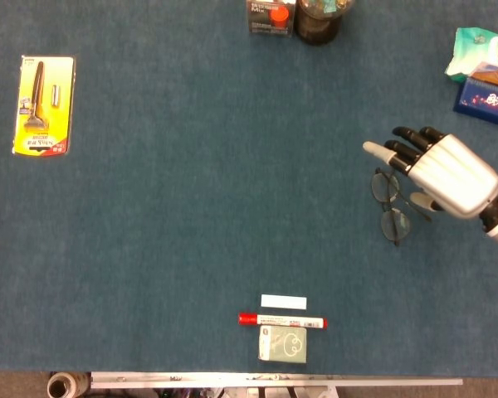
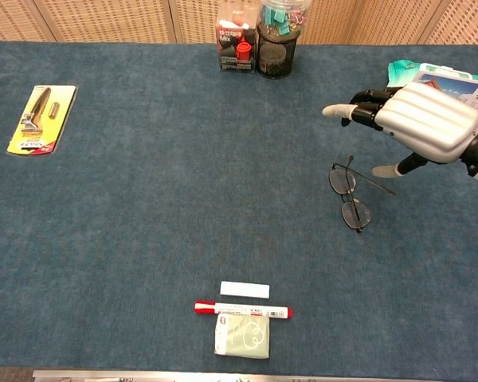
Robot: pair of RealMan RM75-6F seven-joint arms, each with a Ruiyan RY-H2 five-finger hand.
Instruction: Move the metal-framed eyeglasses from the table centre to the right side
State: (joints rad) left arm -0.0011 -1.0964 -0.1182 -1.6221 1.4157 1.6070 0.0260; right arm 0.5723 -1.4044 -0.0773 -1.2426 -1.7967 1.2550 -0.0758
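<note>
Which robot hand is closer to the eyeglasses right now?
The right robot hand. It hovers just above and to the right of the eyeglasses, fingers spread, holding nothing. The glasses lie on the table. The left robot hand appears in neither view, so its distance cannot be judged.

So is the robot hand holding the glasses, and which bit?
No. The right robot hand holds nothing; its fingers are spread above the eyeglasses, which lie on the table.

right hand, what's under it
The eyeglasses lie on the blue table below the right hand, which hovers open. In the head view the hand covers part of one temple arm.
</note>
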